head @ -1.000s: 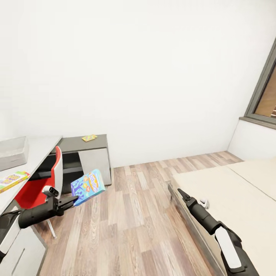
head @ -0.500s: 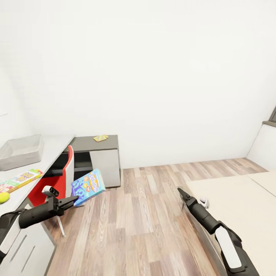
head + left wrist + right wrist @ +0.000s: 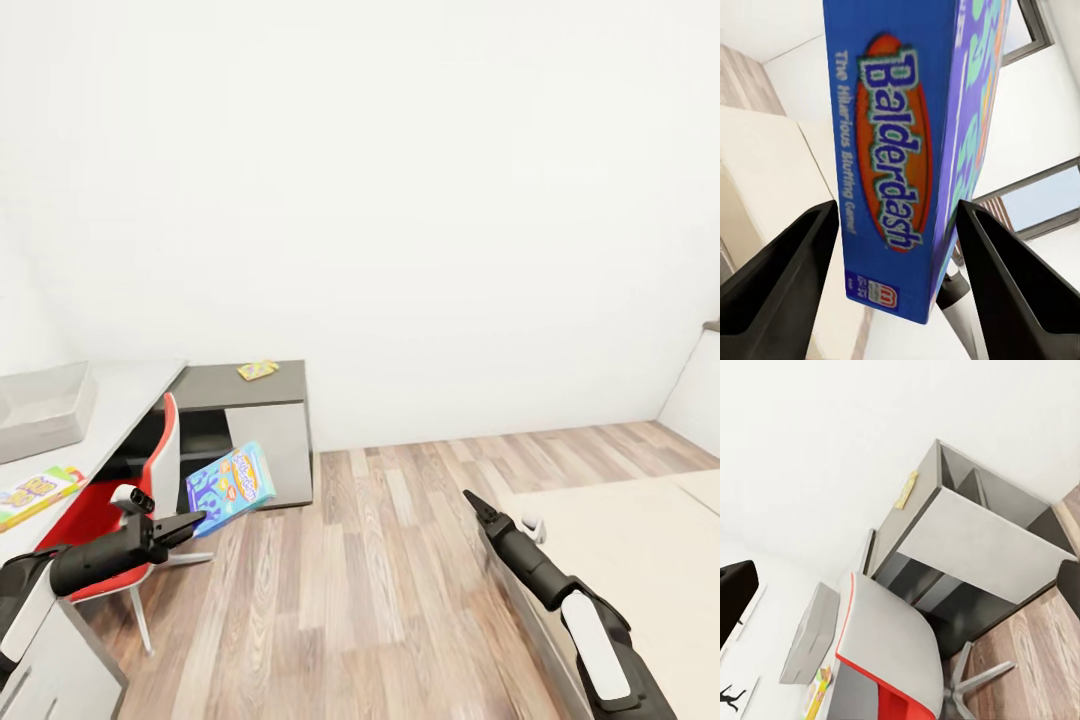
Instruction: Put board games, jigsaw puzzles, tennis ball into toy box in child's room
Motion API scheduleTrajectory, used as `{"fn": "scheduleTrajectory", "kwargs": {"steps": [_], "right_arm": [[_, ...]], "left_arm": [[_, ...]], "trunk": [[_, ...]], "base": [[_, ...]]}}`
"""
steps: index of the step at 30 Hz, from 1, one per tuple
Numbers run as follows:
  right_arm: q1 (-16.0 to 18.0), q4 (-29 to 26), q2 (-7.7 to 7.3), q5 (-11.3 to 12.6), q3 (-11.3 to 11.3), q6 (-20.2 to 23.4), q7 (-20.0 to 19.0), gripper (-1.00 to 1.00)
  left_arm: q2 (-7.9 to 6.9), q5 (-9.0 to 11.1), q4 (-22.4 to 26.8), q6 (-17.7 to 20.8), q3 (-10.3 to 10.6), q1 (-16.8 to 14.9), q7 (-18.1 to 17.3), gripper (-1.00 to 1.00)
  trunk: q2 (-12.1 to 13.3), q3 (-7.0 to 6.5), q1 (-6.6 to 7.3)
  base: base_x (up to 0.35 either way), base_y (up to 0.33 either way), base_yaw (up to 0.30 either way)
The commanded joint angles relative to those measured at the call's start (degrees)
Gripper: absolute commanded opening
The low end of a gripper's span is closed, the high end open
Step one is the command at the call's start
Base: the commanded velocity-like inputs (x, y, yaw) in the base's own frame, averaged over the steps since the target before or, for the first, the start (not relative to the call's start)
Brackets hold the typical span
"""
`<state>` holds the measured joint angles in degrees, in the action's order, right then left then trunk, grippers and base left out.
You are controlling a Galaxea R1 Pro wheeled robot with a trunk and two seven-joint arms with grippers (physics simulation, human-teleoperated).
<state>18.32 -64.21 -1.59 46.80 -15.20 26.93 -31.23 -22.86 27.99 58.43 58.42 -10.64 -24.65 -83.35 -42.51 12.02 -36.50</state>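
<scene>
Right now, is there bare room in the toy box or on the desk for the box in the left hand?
The shallow grey toy box looks bare inside, though its left part is cut off. The pale desk is free between it and the dark shelf unit. The near end holds a colourful flat game carton.

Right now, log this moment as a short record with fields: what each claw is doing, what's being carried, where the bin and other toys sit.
left claw: shut on the blue game box, held over the floor beside the red chair
box title: Balderdash, read in the left wrist view
right claw: holds nothing, wide open, near the bed's corner
bin: on the pale desk
other toys seen: game box at the desk's near edge; puzzle on the dark shelf unit
stage: carrying, box not yet in the bin
</scene>
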Motion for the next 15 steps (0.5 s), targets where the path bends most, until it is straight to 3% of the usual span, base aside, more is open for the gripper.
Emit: {"fn": "scheduleTrajectory", "kwargs": {"steps": [1,15], "right_arm": [[0.05,-0.07,0.01,0.46,-0.10,0.49,-0.09,1.00],[0.05,-0.12,0.00,0.57,-0.09,0.50,-0.06,1.00]], "left_arm": [[0.00,0.23,0.02,0.61,0.00,-0.04,-0.07,-1.00],[0.04,0.23,0.02,0.56,0.01,-0.04,0.02,-1.00]], "trunk": [[-0.06,0.08,-0.04],[-0.06,0.08,-0.04]], "base": [[0.330,0.000,0.000],[0.330,0.000,0.000]]}}
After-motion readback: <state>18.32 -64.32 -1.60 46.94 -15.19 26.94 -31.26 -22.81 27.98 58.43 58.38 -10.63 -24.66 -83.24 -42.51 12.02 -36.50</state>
